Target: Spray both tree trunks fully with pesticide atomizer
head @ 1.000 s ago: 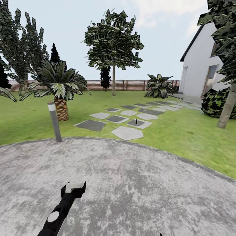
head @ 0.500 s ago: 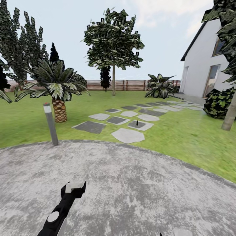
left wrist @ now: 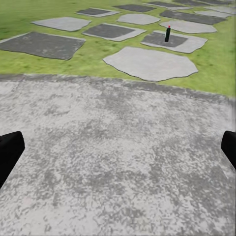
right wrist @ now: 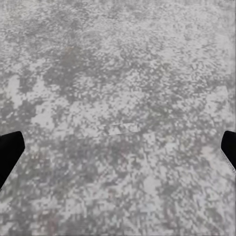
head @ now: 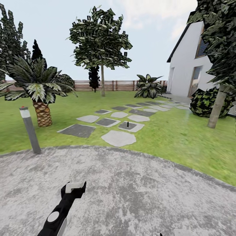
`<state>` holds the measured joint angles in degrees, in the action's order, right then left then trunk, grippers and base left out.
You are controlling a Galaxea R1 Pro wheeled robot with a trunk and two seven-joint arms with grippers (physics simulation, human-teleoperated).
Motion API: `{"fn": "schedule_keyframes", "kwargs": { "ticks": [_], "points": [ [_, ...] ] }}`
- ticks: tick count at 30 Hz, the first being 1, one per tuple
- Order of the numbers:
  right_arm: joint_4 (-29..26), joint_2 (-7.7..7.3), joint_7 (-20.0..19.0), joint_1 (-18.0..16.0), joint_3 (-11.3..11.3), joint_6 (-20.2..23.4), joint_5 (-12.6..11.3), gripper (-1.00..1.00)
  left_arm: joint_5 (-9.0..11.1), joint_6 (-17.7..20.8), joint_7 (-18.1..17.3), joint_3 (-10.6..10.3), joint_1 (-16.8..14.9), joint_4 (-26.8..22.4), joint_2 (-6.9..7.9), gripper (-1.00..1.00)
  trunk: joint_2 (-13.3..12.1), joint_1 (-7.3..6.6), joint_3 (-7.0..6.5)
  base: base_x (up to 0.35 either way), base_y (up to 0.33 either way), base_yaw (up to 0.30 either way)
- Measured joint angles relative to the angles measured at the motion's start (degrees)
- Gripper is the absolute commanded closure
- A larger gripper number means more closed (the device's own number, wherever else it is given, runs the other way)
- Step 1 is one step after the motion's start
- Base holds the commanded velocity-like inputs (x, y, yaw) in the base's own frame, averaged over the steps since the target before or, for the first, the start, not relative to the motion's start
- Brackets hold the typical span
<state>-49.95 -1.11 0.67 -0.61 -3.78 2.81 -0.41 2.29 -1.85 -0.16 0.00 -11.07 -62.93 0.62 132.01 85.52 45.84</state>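
Note:
The pesticide atomizer (head: 127, 125) is a slim black upright stick on a grey stepping stone in the lawn, well ahead of me; the left wrist view shows the atomizer (left wrist: 167, 34) with a red tip. One tree trunk (head: 216, 106) rises at the right of the grass, and another tree trunk (head: 102, 82) stands far off by the fence. My left gripper (head: 74, 187) hangs over the paved patio, and in its wrist view the left gripper (left wrist: 118, 147) is open with nothing in it. My right gripper (right wrist: 118, 150) is also open over bare paving.
A grey bollard lamp (head: 30, 129) stands at the patio's left edge, with a short palm (head: 41, 113) behind it. Stepping stones (head: 118, 138) lead across the lawn towards a white house (head: 185, 70). A dark bush (head: 201, 103) sits beside the right tree. A slatted fence (head: 118, 86) closes the back.
The whole view has swung to the right, so lamp, palm and stones sit further left in the picture. Both arms hold the same pose.

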Motion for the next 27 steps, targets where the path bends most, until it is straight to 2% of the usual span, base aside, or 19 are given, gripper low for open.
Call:
{"fn": "schedule_keyframes", "kwargs": {
  "ticks": [27],
  "points": [
    [0.03,-0.12,-0.03,0.0,0.09,0.0,-0.03,-1.0,0.0,0.0,0.06,0.0,0.0,0.0,0.0,-1.0,0.0,0.0,0.0,0.335,0.0,-0.004]
  ]
}}
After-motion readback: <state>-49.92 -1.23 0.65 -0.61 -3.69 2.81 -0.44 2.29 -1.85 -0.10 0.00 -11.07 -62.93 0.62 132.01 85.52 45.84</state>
